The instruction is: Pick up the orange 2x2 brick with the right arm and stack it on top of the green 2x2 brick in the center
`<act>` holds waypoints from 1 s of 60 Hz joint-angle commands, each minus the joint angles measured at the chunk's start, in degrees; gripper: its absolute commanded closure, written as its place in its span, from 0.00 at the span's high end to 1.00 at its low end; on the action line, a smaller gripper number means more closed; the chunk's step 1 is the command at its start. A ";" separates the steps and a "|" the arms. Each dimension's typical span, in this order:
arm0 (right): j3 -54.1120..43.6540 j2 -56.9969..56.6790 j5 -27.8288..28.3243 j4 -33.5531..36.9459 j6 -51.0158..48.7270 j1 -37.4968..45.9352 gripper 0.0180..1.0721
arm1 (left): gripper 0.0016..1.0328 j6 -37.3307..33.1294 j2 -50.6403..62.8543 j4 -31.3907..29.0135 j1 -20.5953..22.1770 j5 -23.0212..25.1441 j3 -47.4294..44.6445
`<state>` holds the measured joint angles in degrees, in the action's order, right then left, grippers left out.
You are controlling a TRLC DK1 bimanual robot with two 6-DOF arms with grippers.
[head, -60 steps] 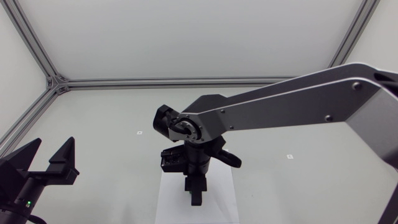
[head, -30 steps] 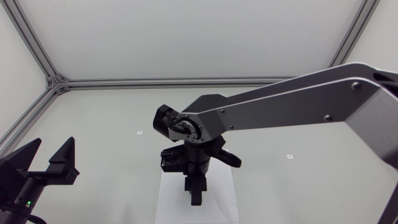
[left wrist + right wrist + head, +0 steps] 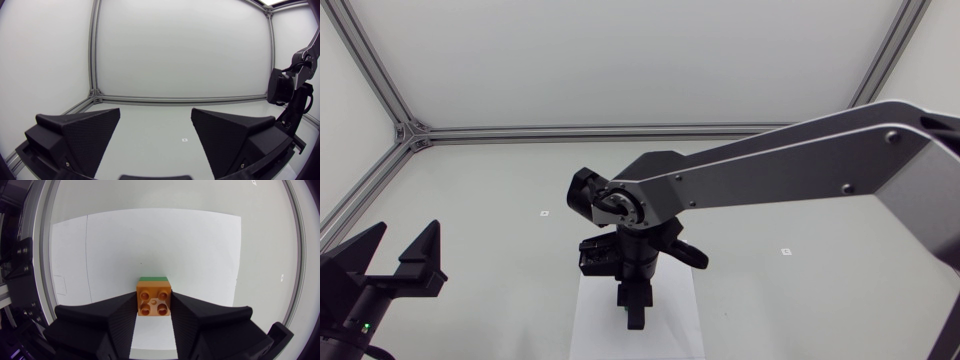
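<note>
orange 2x2 brick (image 3: pixel 154 298): glossy moulded plastic, square in plan, four round studs on top, crisp straight edges. Pinched between the right gripper's fingers, directly over the green brick at the middle of the white sheet. Seated or just above, cannot tell.
green 2x2 brick (image 3: pixel 154 279): same smooth plastic. Only a narrow strip of its far edge visible past the orange one.
right gripper (image 3: pixel 154 311): matte black, two broad wedge-shaped fingers (image 3: pixel 115 320) with finely grained inner faces. Pressed against the orange brick from two sides, pointing straight down in the head view.
right arm (image 3: pixel 790 165): silver-grey links, black joints. Entering from the right edge, reaching to the table's middle.
left gripper (image 3: pixel 156 120): matte black, textured wedges, spread wide apart. Raised above the near left of the table, well apart from the bricks.
white sheet (image 3: pixel 200 255): flat, matt, rectangular, straight-edged. Bricks well in from its borders, with a broad margin ahead of and on either side of the fingers.
table (image 3: pixel 500 180): pale grey, smooth, matt, with two small square marks (image 3: pixel 544 213).
aluminium rails (image 3: pixel 590 131): slotted profile along the far and left edges, well apart from the right gripper.
</note>
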<state>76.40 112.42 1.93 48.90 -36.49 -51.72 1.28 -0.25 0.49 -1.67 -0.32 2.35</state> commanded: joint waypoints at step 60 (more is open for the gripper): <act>-1.87 0.43 0.53 1.37 -1.13 0.57 0.24 | 0.96 -0.75 -0.45 -0.84 -0.09 0.23 -2.35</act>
<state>76.40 112.31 1.98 49.10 -36.51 -51.53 1.26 -0.25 0.51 -1.67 -0.32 2.35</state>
